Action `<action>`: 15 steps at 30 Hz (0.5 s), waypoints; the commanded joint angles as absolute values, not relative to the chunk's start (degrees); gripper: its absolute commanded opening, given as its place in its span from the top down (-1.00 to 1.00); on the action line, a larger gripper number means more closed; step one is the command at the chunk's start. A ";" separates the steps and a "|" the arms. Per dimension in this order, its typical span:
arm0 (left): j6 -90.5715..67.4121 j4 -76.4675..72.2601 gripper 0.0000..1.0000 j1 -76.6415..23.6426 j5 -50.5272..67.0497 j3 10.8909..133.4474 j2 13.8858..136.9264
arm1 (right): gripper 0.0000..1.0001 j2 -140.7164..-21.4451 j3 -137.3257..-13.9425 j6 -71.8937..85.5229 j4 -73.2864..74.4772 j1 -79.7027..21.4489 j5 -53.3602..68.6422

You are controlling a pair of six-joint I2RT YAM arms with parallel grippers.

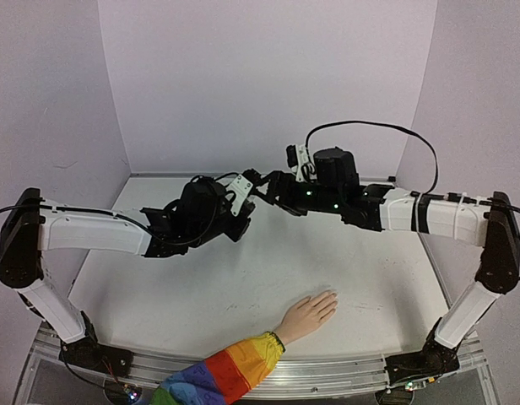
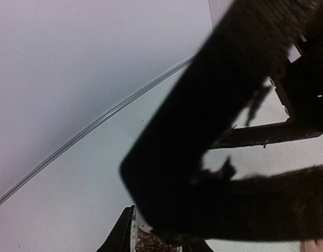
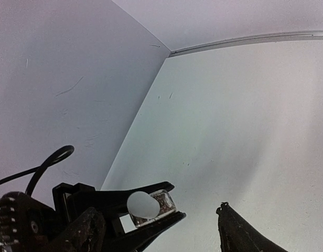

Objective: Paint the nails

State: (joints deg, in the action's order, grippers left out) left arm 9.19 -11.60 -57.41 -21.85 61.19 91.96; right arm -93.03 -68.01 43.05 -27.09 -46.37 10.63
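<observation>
Well apart from left claw [image 1: 250,187] and right claw [image 1: 272,187], the nails [image 1: 331,298].

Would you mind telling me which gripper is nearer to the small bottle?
Left. The left gripper is clamped on the small bottle itself. The right gripper is open just beside it, with a finger on either side, apparently not touching.
</observation>
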 commanded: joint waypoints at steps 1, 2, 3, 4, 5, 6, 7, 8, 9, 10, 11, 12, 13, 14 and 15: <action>9.91 -13.45 1.00 -57.83 -23.50 64.84 92.26 | -0.43 -95.05 -72.67 44.42 -31.25 -47.78 9.57; 9.93 -13.37 1.00 -57.90 -23.43 64.94 92.28 | -0.38 -95.62 -73.02 44.30 -31.42 -47.94 9.69; 10.01 -13.36 1.00 -57.92 -23.32 64.95 92.37 | -0.30 -96.11 -73.34 44.20 -31.56 -48.18 9.69; 10.08 -13.36 1.00 -58.00 -23.15 65.03 92.37 | -0.19 -96.55 -73.60 44.01 -31.62 -48.25 9.59; 10.17 -13.32 1.00 -58.07 -23.03 64.97 92.33 | -0.02 -97.03 -73.83 43.91 -31.57 -48.35 9.43; 10.26 -13.29 1.00 -58.09 -23.10 64.95 92.21 | 0.05 -97.21 -73.97 43.85 -31.59 -48.41 9.55; 10.28 -13.27 1.00 -58.10 -23.11 64.91 92.08 | 0.15 -97.51 -74.12 43.83 -31.58 -48.40 9.59; 10.33 -13.23 1.00 -58.10 -23.12 64.80 91.98 | 0.21 -97.74 -74.17 43.85 -31.59 -48.49 9.65; 10.29 -13.19 1.00 -58.10 -23.12 64.78 91.86 | 0.28 -97.92 -74.18 43.93 -31.68 -48.50 9.82; 10.28 -13.12 1.00 -58.10 -23.04 64.70 91.71 | 0.36 -98.10 -74.26 43.92 -31.79 -48.59 9.91; 10.33 -13.10 1.00 -58.10 -22.91 64.68 91.64 | 0.42 -98.16 -74.27 43.82 -31.74 -48.60 9.97; 10.33 -13.05 1.00 -58.14 -22.81 64.57 91.51 | 0.49 -98.17 -74.19 43.77 -31.78 -48.60 9.93; 10.21 -13.02 1.00 -58.12 -22.73 64.52 91.41 | 0.60 -98.10 -74.10 43.64 -31.75 -48.59 9.95; 10.03 -12.94 1.00 -58.18 -22.45 64.45 91.31 | 0.71 -98.01 -74.03 43.49 -31.86 -48.60 10.19; 9.82 -12.88 1.00 -58.16 -21.92 64.39 91.10 | 0.83 -97.96 -73.89 43.28 -32.12 -48.60 10.77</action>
State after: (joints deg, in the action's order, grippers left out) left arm 9.58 -10.92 -57.82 -22.22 61.89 92.44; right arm -98.17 -71.53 43.92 -29.17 -48.31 10.15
